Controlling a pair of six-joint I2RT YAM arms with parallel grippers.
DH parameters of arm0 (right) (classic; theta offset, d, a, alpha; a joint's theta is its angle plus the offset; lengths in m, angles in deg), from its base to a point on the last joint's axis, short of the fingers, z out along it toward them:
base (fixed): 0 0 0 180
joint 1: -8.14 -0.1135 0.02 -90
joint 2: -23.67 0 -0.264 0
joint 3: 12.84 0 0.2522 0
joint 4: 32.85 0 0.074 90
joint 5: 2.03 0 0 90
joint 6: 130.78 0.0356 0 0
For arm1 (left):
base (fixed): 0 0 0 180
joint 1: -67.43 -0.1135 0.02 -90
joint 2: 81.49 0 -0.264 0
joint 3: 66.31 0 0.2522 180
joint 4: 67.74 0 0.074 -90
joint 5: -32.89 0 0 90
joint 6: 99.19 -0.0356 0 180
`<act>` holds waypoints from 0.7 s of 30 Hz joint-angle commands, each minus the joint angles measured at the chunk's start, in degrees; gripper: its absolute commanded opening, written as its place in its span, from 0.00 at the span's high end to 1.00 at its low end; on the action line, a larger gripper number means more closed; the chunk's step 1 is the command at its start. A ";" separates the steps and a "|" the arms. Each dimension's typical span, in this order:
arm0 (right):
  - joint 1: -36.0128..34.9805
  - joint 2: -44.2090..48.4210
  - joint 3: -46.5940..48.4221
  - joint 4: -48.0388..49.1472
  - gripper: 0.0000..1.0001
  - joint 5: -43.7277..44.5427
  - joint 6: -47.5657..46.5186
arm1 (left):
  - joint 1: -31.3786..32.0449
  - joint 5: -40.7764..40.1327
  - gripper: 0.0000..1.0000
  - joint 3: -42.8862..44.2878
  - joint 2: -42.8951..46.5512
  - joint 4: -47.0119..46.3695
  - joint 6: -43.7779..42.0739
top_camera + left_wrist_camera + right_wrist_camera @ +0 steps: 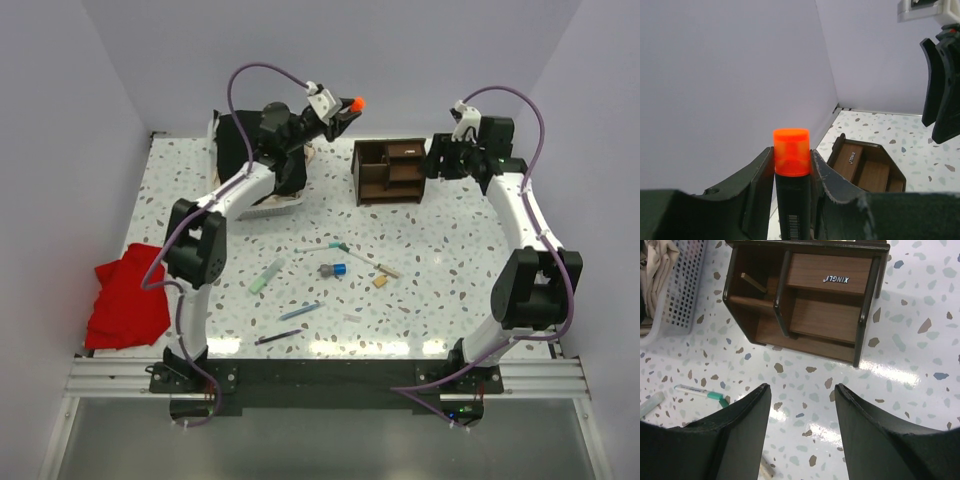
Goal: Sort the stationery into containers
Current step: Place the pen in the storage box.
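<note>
My left gripper [343, 108] is raised at the back of the table, left of the dark brown organiser [390, 170], and is shut on the black marker [791, 200]. The marker's orange cap [791, 152] sticks out past the fingertips. My right gripper [440, 160] hovers by the organiser's right side. It stands open with nothing between its fingers [747, 415], just in front of the organiser [805, 295]. Loose on the table lie a pale green pen [266, 276], a blue pen [300, 311], a black pen [278, 338], a white pen [335, 246], a sharpener [333, 270] and a tan eraser [380, 282].
A red cloth [125, 295] hangs over the table's left edge. A black cloth [245, 145] and a white mesh basket [682, 285] sit at the back left, under my left arm. Walls close the table at the back and on both sides.
</note>
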 commanded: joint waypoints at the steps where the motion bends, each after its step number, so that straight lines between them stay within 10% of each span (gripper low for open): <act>1: 0.25 0.06 3.55 -2.60 0.42 2.58 -0.22 | 1.29 -1.17 1.00 4.42 -4.13 -14.99 6.50; 21: -0.19 -3.45 8.21 -9.02 0.41 6.62 -4.26 | 0.33 1.64 1.00 6.61 -14.42 -23.00 12.65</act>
